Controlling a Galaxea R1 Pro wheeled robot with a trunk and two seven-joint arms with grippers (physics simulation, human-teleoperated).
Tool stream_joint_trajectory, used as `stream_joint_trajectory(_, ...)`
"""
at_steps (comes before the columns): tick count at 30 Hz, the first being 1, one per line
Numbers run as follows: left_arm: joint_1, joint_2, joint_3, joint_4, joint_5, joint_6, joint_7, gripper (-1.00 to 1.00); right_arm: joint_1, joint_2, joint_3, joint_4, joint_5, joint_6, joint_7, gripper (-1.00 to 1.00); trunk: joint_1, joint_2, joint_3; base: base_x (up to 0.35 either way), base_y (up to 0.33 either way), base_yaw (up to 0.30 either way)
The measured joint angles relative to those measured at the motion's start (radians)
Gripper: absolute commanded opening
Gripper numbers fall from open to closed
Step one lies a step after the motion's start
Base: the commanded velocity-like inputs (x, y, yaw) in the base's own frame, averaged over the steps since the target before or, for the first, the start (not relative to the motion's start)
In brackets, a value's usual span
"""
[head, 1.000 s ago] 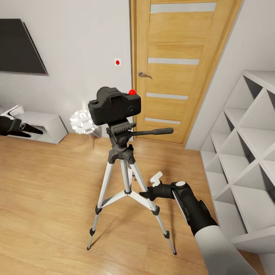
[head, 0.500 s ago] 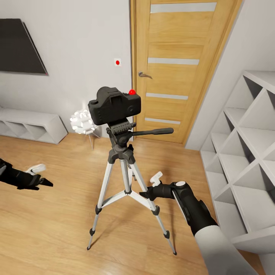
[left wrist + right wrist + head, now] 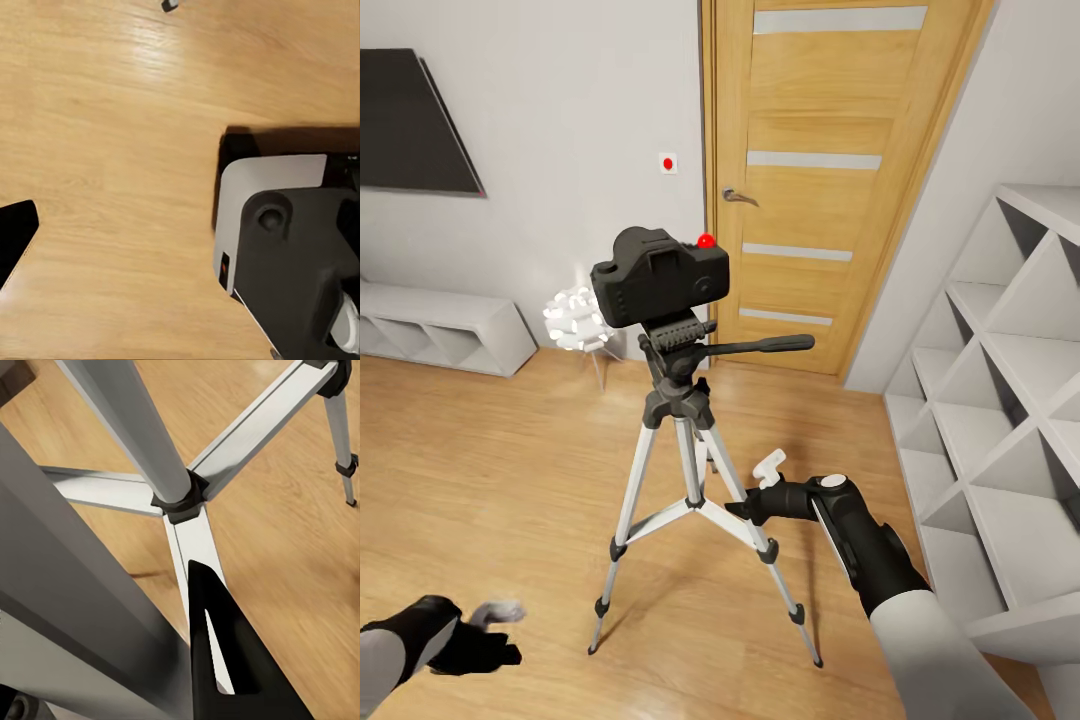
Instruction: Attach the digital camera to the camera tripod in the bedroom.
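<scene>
The black digital camera (image 3: 660, 280), a red dot on its top, sits on the head of the camera tripod (image 3: 682, 400). The tripod stands on the wood floor before the door, its long handle (image 3: 760, 346) pointing right. My right gripper (image 3: 740, 508) hangs low beside the tripod's right front leg, fingers together and holding nothing. The right wrist view shows the tripod's silver braces and black hub (image 3: 178, 499) close up. My left gripper (image 3: 492, 640) is low at the bottom left, far from the tripod. One black finger (image 3: 15, 232) sits at the edge of the left wrist view, so it is spread open.
A wooden door (image 3: 830, 180) is behind the tripod. White cubby shelves (image 3: 1000, 400) line the right wall and a low white shelf (image 3: 450, 330) stands at the left. A white ball lamp (image 3: 573, 318) is behind the tripod. My own base (image 3: 292, 262) shows in the left wrist view.
My left arm has dropped from beside the low white shelf down to the floor at the bottom left. Camera, tripod and right arm have not moved.
</scene>
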Motion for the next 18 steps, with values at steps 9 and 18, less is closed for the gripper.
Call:
stream_joint_trajectory(9, 0.186, -0.134, 0.009, 0.009, 0.236, -0.261, 0.614, 1.0, 0.0, 0.0, 0.0, 0.0, 0.001, 0.0, 0.0, -1.0, 0.0, 0.0, 0.0, 0.0, 0.0, 0.0)
stream_joint_trajectory(18, 0.239, -0.158, 0.009, 0.001, 0.376, -0.298, 0.776, 1.0, 0.0, -0.001, 0.0, 0.0, 0.0, 0.0, 0.0, -1.0, 0.0, 0.0, 0.0, 0.0, 0.0, 0.0)
